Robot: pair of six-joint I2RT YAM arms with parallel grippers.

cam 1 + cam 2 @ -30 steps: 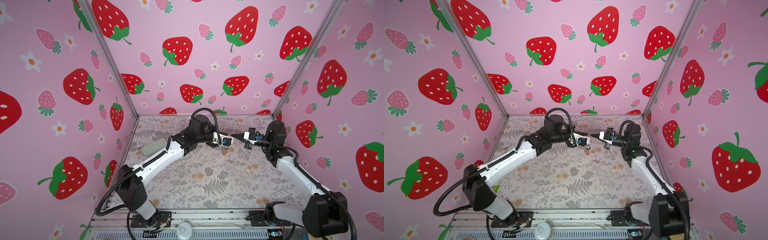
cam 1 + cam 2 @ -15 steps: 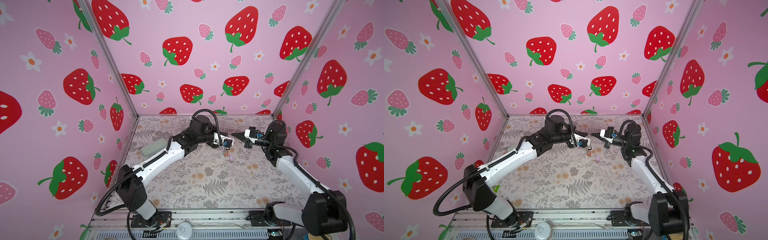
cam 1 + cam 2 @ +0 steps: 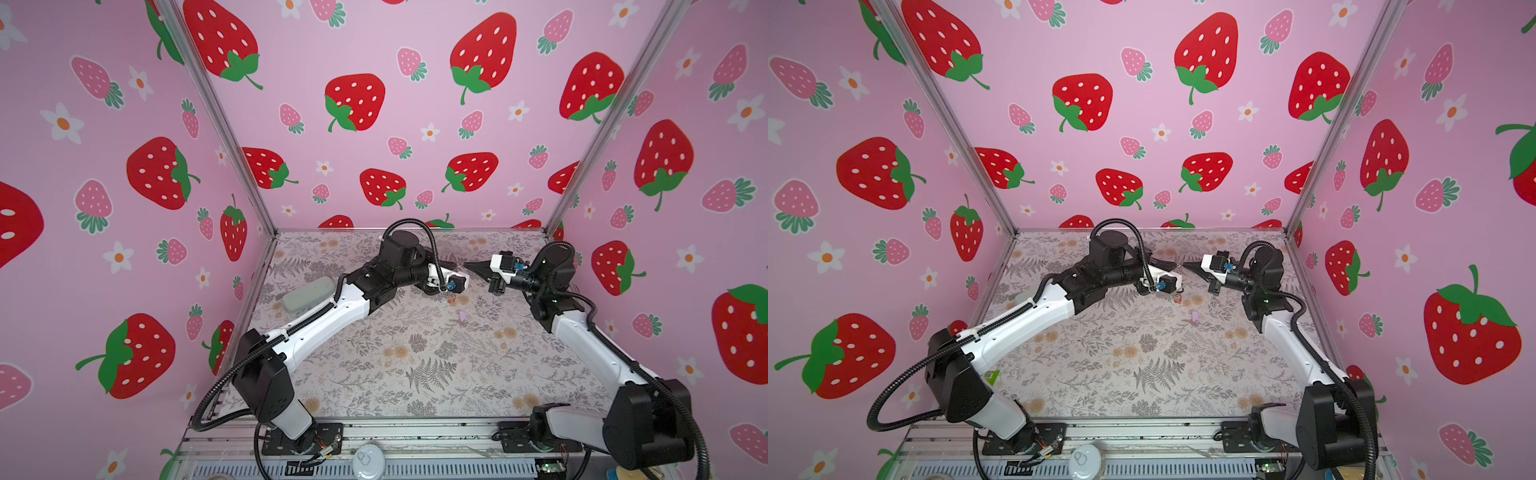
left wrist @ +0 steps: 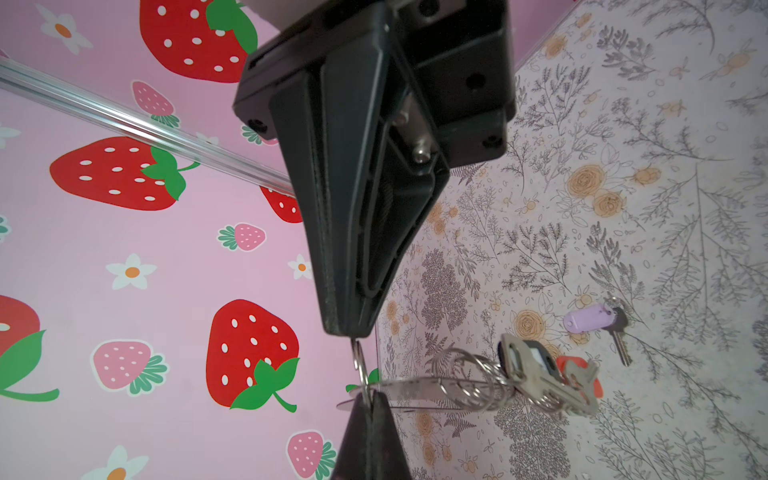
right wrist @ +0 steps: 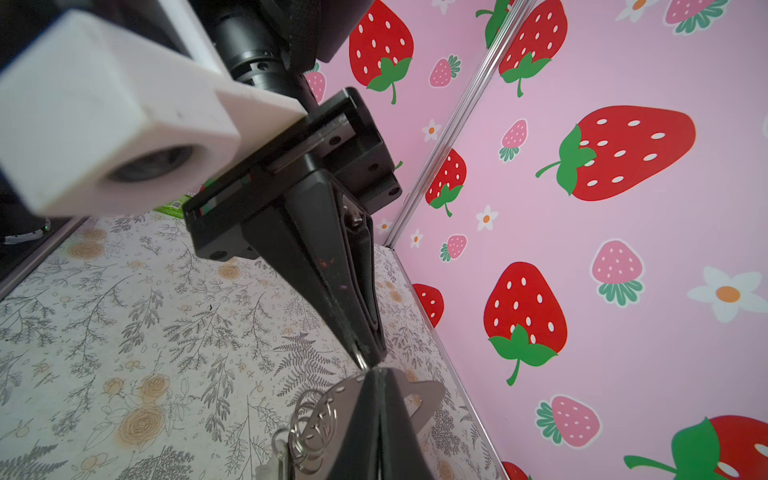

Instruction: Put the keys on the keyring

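Observation:
Both grippers meet tip to tip above the table's far middle. My left gripper [image 3: 455,262] [image 4: 368,401] is shut on the keyring [image 4: 360,365], a thin silvery ring. From the opposite side, my right gripper [image 3: 469,265] [image 5: 376,376] is shut on the same ring. The flat metal plate [image 4: 415,388] [image 5: 426,399] sticks out sideways by the tips. A chain of small rings [image 4: 469,382] hangs from it with several keys [image 4: 540,376], one with a red tag [image 3: 453,297]. A lilac-tagged key [image 4: 590,318] [image 3: 462,317] [image 3: 1195,316] lies alone on the table.
A pale grey-green oblong case [image 3: 309,294] lies at the table's left side by the left arm. The floral table cover [image 3: 415,365] is walled in on three sides by pink strawberry panels. The back wall stands close behind both grippers.
My right gripper has barely moved, and its tip is still at the ring. The left gripper and the hanging keys have barely moved.

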